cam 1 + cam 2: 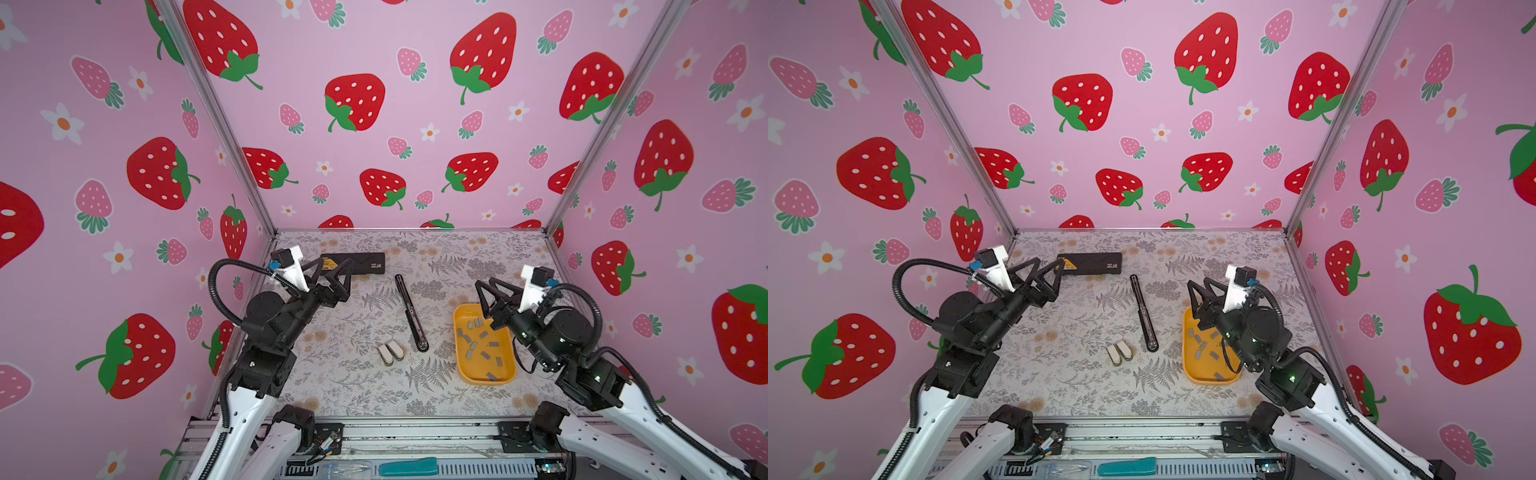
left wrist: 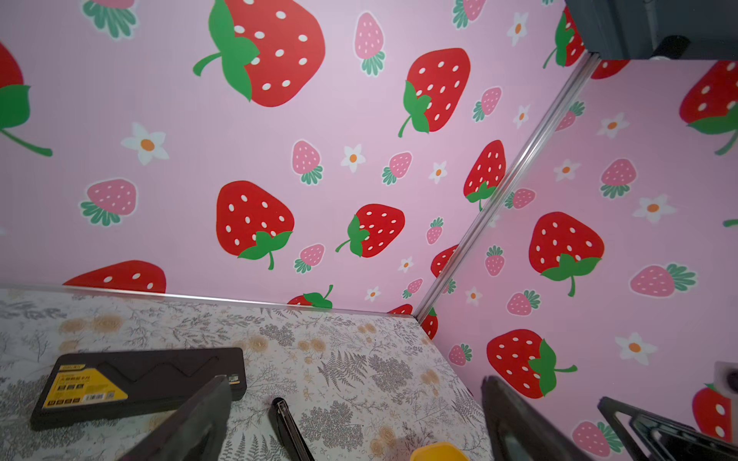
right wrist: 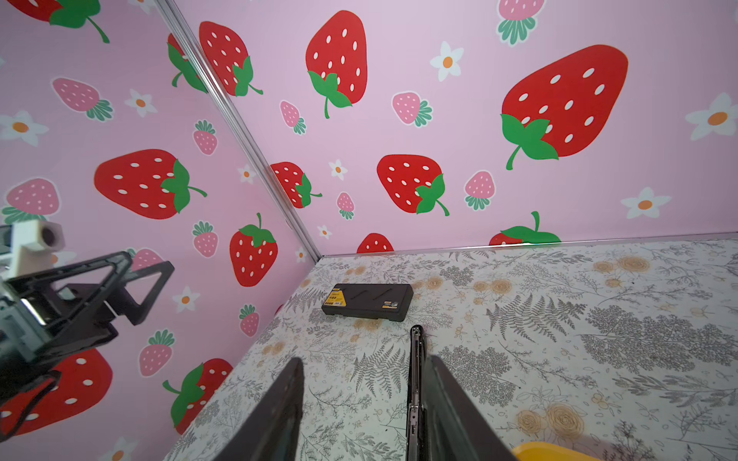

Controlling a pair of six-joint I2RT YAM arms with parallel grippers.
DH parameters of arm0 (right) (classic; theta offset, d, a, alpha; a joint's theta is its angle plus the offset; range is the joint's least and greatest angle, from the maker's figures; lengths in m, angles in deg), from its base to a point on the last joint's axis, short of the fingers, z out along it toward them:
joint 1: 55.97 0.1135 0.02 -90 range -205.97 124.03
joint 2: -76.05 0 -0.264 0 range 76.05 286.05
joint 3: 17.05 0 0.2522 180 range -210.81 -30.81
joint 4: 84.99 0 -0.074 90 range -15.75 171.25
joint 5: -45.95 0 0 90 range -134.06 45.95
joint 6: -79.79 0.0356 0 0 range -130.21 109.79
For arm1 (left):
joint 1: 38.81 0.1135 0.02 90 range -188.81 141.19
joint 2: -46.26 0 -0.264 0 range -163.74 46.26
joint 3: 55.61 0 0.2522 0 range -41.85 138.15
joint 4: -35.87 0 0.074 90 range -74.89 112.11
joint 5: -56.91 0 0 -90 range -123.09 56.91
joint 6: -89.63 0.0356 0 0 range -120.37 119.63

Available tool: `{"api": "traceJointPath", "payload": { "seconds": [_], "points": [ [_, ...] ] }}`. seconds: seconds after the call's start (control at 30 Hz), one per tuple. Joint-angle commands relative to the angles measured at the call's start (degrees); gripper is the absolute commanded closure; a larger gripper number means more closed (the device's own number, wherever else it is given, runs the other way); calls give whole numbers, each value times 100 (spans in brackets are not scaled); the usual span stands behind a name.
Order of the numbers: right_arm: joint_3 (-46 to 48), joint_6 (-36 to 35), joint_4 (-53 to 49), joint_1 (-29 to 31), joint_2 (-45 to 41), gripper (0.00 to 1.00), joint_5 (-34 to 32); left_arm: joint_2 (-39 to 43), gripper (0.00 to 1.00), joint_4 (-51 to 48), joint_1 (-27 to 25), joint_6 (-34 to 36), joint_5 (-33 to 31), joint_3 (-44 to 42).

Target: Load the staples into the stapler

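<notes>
L fingers point(image 2: 199, 419) spread wide — R fingers point(image 3: 451, 407) part-open, both arms aloft.

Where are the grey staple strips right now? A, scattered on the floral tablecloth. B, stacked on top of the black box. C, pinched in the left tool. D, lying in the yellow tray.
D: in both top views the grey staple strips lie loose inside the yellow tray, on the right side of the table.
</notes>
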Motion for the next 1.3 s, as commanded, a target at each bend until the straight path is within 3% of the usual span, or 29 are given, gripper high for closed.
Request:
{"api": "traceJointPath", "payload": {
  "seconds": [0.0, 0.1, 0.13, 0.2, 0.4, 0.5, 0.67, 1.0, 1.27],
  "points": [
    [71, -723, 340, -37, 473, 49, -705, -687, 0, -607, 15, 1111, 978, 718],
    [443, -1181, 1044, -114, 801, 44, -1131, -1318, 2, -1334, -2, 2574, 1751, 1150],
    [530, -980, 1111, -184, 915, 43, -1215, -1483, 3, -1623, -10, 3199, 1913, 1262],
    [569, -933, 1230, -286, 1154, 43, -687, -1745, 7, -2322, -44, 4619, 2138, 1465],
    [687, -608, 1120, -428, 1265, 40, -654, -2442, 12, -3768, -282, 7799, 2556, 1657],
    [797, -310, 1115, -752, 1155, 40, -519, -2639, 18, -4782, -515, 9350, 2459, 1731],
    [936, 8, 1092, -1219, 1151, 39, -223, -2830, 19, -5143, -1023, 10083, 1837, 1652],
    [1239, 303, 1186, -1648, 1158, 40, -31, -4128, 26, -5532, -2866, 10998, 781, 1950],
    [1360, 377, 1266, -1692, 1256, 41, -181, -5370, 44, -5935, -3199, 11100, 105, 2714]
  ]
}}
